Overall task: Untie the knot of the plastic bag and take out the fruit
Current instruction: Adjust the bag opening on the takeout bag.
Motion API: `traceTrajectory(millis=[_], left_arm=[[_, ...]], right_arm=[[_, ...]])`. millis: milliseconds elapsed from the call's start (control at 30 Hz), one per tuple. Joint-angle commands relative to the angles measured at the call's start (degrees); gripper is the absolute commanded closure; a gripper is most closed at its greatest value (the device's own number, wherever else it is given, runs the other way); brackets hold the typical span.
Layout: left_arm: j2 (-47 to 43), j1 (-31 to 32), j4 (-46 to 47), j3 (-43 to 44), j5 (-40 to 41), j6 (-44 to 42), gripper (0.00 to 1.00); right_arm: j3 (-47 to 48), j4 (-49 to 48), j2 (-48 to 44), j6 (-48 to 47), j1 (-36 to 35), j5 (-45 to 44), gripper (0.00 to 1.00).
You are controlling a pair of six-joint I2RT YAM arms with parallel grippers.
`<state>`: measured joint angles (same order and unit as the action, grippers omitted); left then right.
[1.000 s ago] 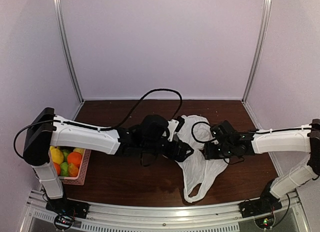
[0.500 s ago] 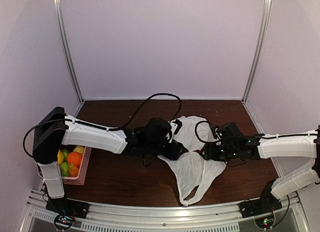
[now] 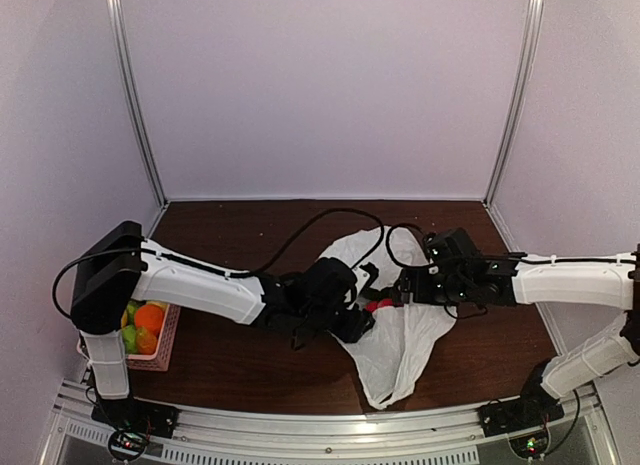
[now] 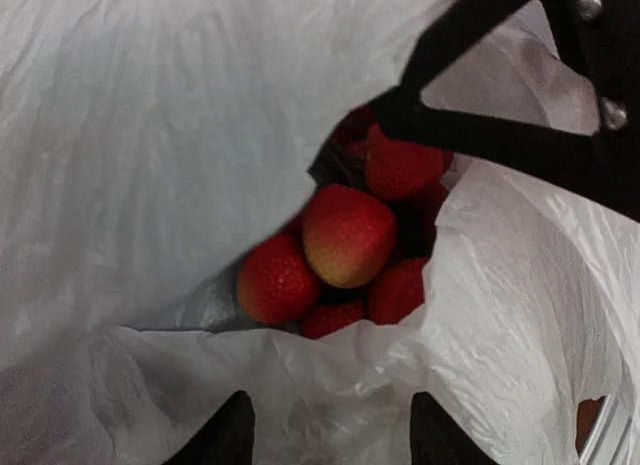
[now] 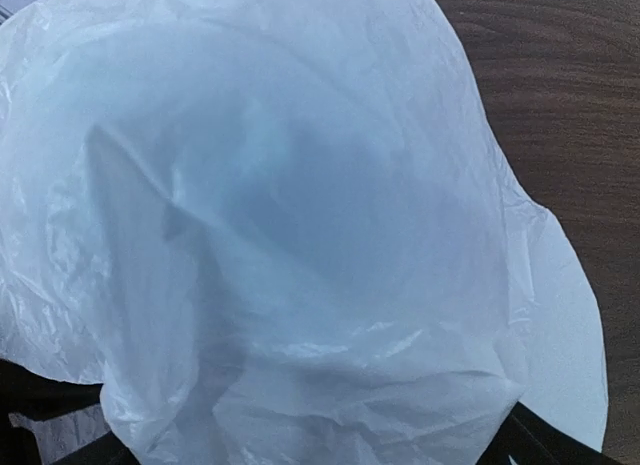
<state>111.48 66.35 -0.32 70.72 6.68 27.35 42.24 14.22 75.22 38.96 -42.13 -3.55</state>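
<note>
The white plastic bag (image 3: 395, 350) lies crumpled at the table's middle, its mouth gaping. Several red fruit (image 3: 380, 305) show inside. In the left wrist view the red, bumpy fruit (image 4: 347, 233) sit in the opening of the bag (image 4: 150, 135). My left gripper (image 4: 335, 440) (image 3: 358, 320) is at the near rim, fingers apart, with bag plastic lying between the tips. My right gripper (image 3: 400, 287) is at the far rim; one black finger (image 4: 480, 135) reaches over the fruit. The bag (image 5: 300, 185) drapes over the right gripper (image 5: 300, 440), whose fingers stand wide apart. The knot is out of view.
A pink basket (image 3: 165, 345) with orange, yellow and green fruit (image 3: 148, 317) stands at the near left, beside the left arm's base. A black cable (image 3: 320, 220) loops over the table behind the bag. Walls and metal posts close in the back and sides.
The left gripper moved down, to the bag's mouth, its fingers narrowing. The right gripper rose a little and opened wider. The bag spread open and red fruit now show.
</note>
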Motion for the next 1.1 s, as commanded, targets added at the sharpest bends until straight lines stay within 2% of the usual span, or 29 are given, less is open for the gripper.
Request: traceTrajectory(millis=[0, 100, 167, 400, 567, 700, 867, 1067], left_arm=[[1.2, 3.4, 0.7, -0.2, 0.9, -5.1, 0.46], [1.0, 4.7, 0.6, -1.2, 1.6, -6.2, 0.46], [0.9, 5.4, 0.6, -1.5, 2.1, -6.9, 0.46], [-0.8, 5.2, -1.1, 0.3, 4.6, -3.9, 0.44], [-2.4, 1.7, -0.1, 1.6, 1.4, 2.3, 0.42], [-2.8, -1.7, 4.4, 0.4, -2.0, 6.2, 0.43], [-2.5, -3.8, 5.5, 0.9, -1.5, 6.7, 0.43], [-1.0, -6.1, 6.9, 2.9, -0.3, 4.4, 0.43]], right_arm=[[1.6, 1.5, 1.9, 1.0, 0.0, -5.5, 0.06], [1.7, 0.7, 2.9, 2.1, 0.3, -7.0, 0.05], [1.6, -0.4, 3.5, 2.2, 0.3, -6.2, 0.11], [-1.4, -6.4, 4.1, 1.0, 0.3, 1.3, 0.47], [-4.7, -12.5, 2.3, 1.4, 0.3, 8.8, 0.72], [-6.0, -15.8, 1.5, 1.4, 0.3, 13.7, 0.83], [-7.2, -17.1, 0.5, -1.6, -0.1, 17.9, 0.85], [-8.2, -14.7, -1.0, -5.3, -0.9, 18.5, 0.84]])
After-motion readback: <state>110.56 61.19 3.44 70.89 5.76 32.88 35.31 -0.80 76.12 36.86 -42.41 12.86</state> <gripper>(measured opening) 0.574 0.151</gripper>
